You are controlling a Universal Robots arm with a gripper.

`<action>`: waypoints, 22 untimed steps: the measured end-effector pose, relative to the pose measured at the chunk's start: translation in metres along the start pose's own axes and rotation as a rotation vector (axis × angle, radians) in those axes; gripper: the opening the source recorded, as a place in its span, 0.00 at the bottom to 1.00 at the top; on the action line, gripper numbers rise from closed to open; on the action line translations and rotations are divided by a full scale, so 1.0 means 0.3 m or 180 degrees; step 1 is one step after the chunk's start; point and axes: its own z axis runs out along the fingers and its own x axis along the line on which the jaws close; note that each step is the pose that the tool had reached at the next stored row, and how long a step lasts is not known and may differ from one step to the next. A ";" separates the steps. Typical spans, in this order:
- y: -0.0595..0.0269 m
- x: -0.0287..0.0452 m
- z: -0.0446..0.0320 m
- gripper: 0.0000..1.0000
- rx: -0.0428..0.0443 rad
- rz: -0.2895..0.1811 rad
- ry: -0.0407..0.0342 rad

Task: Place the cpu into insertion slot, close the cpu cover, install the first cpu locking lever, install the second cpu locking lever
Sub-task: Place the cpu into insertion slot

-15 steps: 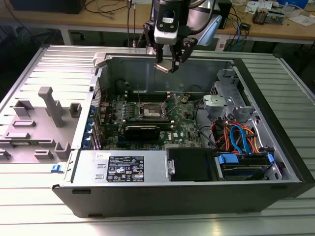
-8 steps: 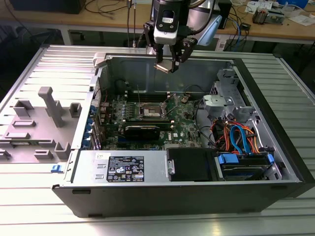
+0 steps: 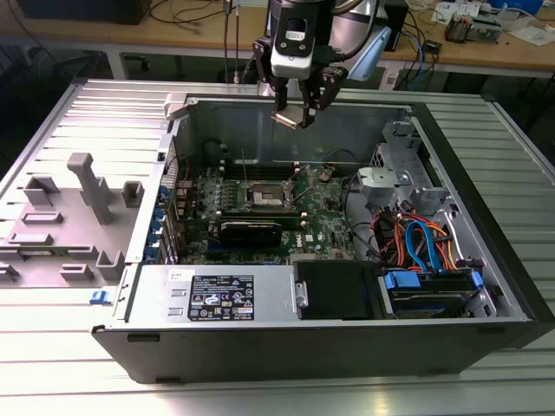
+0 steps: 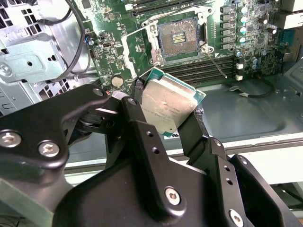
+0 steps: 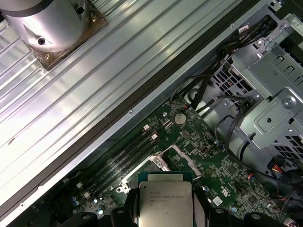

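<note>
Pincer: I have the gripper (image 3: 297, 111) clamped on the cpu (image 3: 291, 118). In the second wrist view 2 black fingers (image 4: 144, 139) press on 2 opposite edges of the chip.
Cpu place: it hangs in the air over the far wall of the computer case (image 3: 347, 130), well apart from the insertion slot (image 3: 267, 198) and higher than it.
Cpu facing: the chip is square, so I see no long axis. It is tilted, not level. Its dull metal top shows in both wrist views. In the second wrist view its free, green-trimmed edge is turned toward the slot.
Slot: it sits on the green board (image 3: 325, 217) near the middle of the case floor. Its dark centre is exposed inside the silver rim.
Lever: in the second wrist view 1 thin wire lever (image 4: 218, 64) runs out from a corner of the slot across the memory slots (image 4: 203, 71).
Edges: the case lies on its side on the ribbed worktop (image 3: 52, 364), open side up.
Room: the space straight above the slot is open. A black card (image 3: 250, 230) lies just beside the slot toward the case's near edge, and the power supply (image 3: 217, 295) runs along that edge.
Crowding: the drive cage (image 3: 390, 186) and a bundle of cables (image 3: 421, 243) fill the case toward the exterior view's right.
</note>
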 end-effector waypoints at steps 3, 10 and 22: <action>0.000 0.000 0.000 0.55 -0.0001 0.0044 -0.0004; -0.002 -0.001 0.003 0.55 -0.0004 0.0165 -0.0014; -0.005 -0.004 0.007 0.55 -0.0006 0.0313 -0.0027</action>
